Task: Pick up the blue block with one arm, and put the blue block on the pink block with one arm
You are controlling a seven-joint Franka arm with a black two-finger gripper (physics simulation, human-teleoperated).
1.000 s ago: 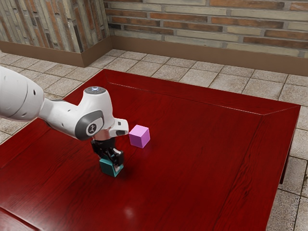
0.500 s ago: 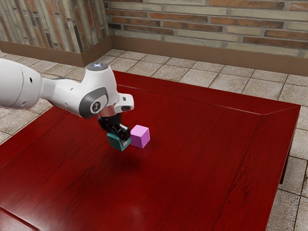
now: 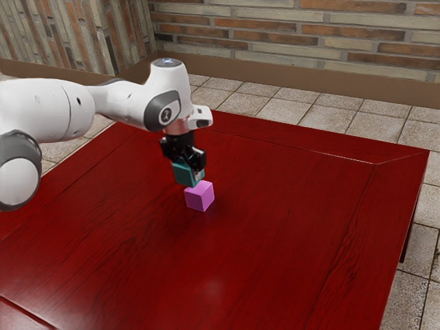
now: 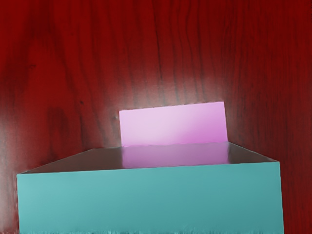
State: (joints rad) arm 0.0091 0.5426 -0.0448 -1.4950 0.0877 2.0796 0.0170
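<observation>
Closest in, on the wrist view, the blue block (image 4: 148,200) sits right under my hand, broad and square-on. On the exterior view the gripper (image 3: 188,168) has it pinched between both black fingers, one on each side, set just a block's width apart, and the block is lifted clear of the table (image 3: 309,227).

Next out is the pink block (image 3: 199,196), resting on the table just below the held one. From the blue block it lies at about five o'clock in the exterior view. On the wrist view the pink block (image 4: 173,124) peeks out past the far edge of my block, with its near part hidden behind it. So I judge I'm not centred yet: the target sits slightly ahead of the fingers, not straight beneath them. Both blocks look like cubes, so no long axis to worry about, and their edges run close to parallel. I can't tell whether there's any air between the two.

I reckon it needs a small nudge toward five o'clock, then down.

Beyond the table are the tiled floor (image 3: 330,117) and the brick wall (image 3: 309,41).
</observation>
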